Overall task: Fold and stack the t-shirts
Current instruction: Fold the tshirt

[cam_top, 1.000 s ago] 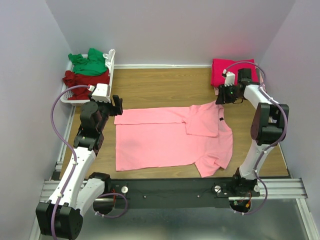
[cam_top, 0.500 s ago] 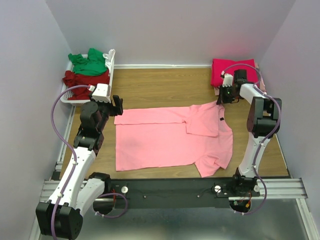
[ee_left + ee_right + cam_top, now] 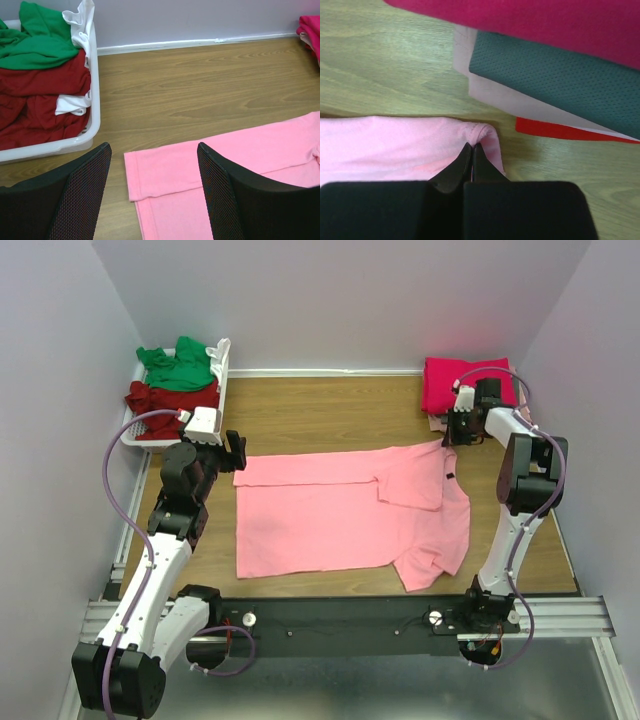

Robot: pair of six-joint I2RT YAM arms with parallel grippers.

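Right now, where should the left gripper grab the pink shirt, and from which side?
The far left hem corner, from above, closing in from the left edge. The pink shirt lies flat, so only an edge can be pinched. The open left gripper hangs by that corner, and the right gripper pinches the opposite one.

basket (image 3: 95,111): white plastic, far-left corner | table (image 3: 330,410): wood-grain top | walls (image 3: 330,300): pale, three sides
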